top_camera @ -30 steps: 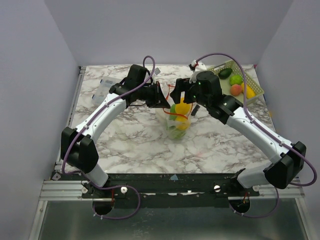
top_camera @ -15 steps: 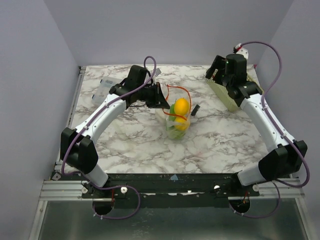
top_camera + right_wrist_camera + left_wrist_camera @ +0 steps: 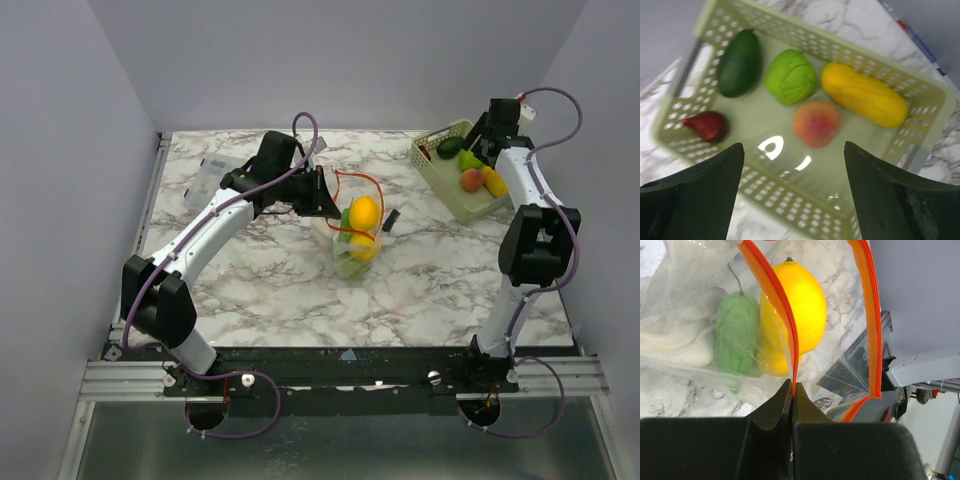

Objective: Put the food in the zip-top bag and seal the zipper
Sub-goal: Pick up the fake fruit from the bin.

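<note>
Here, five foods (image 3: 816, 123) fill the basket (image 3: 790, 206); right pincer (image 3: 792, 146) gapes, left pincer (image 3: 791, 390) pinches zipper (image 3: 772, 295).

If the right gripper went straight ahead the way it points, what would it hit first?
Probably the peach in the green basket, or the basket floor beside it; depth is unclear.

The zip-top bag (image 3: 685, 295), clear and crinkly, gapes open just ahead of my left jaws, which pinch one run of its orange-red zipper (image 3: 872, 325). Inside sit a yellow lemon (image 3: 797, 300) and a ridged green vegetable (image 3: 737, 332). Ahead of my spread right jaws lie a dark avocado (image 3: 740, 62), a lumpy green piece (image 3: 790, 76), a long yellow piece (image 3: 865, 100), a peach (image 3: 816, 122) and a small red piece (image 3: 707, 126).
</note>
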`<control>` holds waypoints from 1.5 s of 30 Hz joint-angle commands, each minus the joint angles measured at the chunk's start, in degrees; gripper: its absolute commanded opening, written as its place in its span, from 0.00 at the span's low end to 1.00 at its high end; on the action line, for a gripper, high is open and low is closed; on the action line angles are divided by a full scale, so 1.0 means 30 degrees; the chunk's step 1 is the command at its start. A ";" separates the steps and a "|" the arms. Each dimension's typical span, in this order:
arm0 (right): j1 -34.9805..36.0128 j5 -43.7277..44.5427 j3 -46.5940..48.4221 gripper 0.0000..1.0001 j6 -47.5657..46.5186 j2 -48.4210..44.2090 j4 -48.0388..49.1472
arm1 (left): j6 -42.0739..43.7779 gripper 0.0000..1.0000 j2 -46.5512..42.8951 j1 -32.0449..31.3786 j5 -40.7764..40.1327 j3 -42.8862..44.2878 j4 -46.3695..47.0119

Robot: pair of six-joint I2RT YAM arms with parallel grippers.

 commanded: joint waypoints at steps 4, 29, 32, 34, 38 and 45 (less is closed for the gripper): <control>-0.1385 -0.0127 0.3925 0.82 -0.3442 0.4261 -0.2505 | 0.0387 0.00 -0.0624 -0.0076 0.0707 -0.0609 0.0638; -0.1415 -0.1687 0.3300 0.80 -0.4240 0.6979 -0.1345 | 0.0747 0.00 -0.0223 -0.0105 0.0201 0.0464 -0.0714; -0.1392 -0.1542 0.3417 0.72 -0.4428 0.7105 -0.1298 | 0.0743 0.00 -0.0235 -0.0135 -0.0013 0.0709 -0.1054; -0.1392 -0.1358 0.3412 0.61 -0.4702 0.6960 -0.1227 | 0.0718 0.00 -0.0179 -0.0149 0.0016 0.0844 -0.1290; -0.1399 -0.1293 0.2834 0.33 -0.4708 0.5740 -0.1062 | 0.0670 0.00 -0.0105 -0.0164 -0.0198 0.1050 -0.1676; -0.1338 -0.5150 -0.1180 0.11 -0.2364 0.1006 0.0544 | 0.0714 0.00 0.0000 -0.0164 -0.1113 0.1317 -0.2502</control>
